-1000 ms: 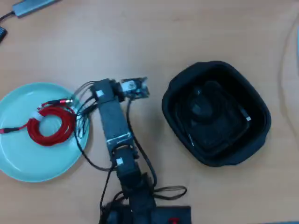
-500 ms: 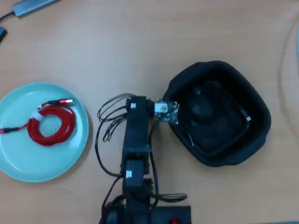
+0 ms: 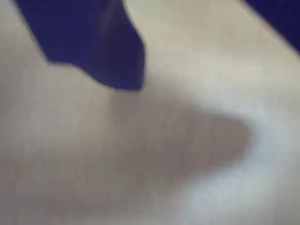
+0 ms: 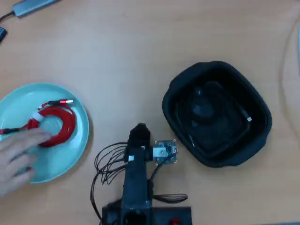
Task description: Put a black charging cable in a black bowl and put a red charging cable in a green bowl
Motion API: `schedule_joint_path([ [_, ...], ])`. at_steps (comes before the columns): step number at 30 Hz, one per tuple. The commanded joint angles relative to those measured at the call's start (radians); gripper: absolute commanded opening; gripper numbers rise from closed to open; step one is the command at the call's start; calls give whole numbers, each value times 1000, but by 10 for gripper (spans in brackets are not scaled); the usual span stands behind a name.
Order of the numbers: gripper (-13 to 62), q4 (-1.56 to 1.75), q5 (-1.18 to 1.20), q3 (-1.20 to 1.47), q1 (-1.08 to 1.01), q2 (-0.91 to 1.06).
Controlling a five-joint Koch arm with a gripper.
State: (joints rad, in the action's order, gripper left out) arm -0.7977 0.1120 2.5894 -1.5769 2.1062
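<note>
Overhead view: green bowl (image 4: 70, 154) at the left on the wooden counter (image 4: 140, 51), holding the red charging cable (image 4: 58, 123), coiled in a ring with its white tie on the left side of the coil and a dark-and-metal plug end pointing toward the upper right. A human hand (image 4: 18, 157) reaching in from the left edge, fingers resting on the dish and touching the lower left of the red coil. Black bowl (image 4: 215, 112) at the right, well apart from the green one, rounded-square and deep; inside it the black charging cable (image 4: 241, 115), hard to separate from the dark interior, with its small light-tipped plug near the right inner wall. Arm (image 4: 137, 183) between the two containers at the bottom centre, its dark wires looped to the left, its tip over bare counter and over neither bowl.

Wrist view: heavily blurred, two dark blue jaws of the gripper (image 3: 117, 70) entering from the top, pale counter and a soft shadow beneath. Jaws touching nothing visible and holding neither cable; gap between them wide open.
</note>
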Motion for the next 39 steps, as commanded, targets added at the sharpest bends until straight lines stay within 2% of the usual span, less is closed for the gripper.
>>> schedule_joint_path([
  [1,429,91,12,15,20,20],
  [9,427,311,8,149,29,28],
  [39,428,321,5,175,18,26],
])
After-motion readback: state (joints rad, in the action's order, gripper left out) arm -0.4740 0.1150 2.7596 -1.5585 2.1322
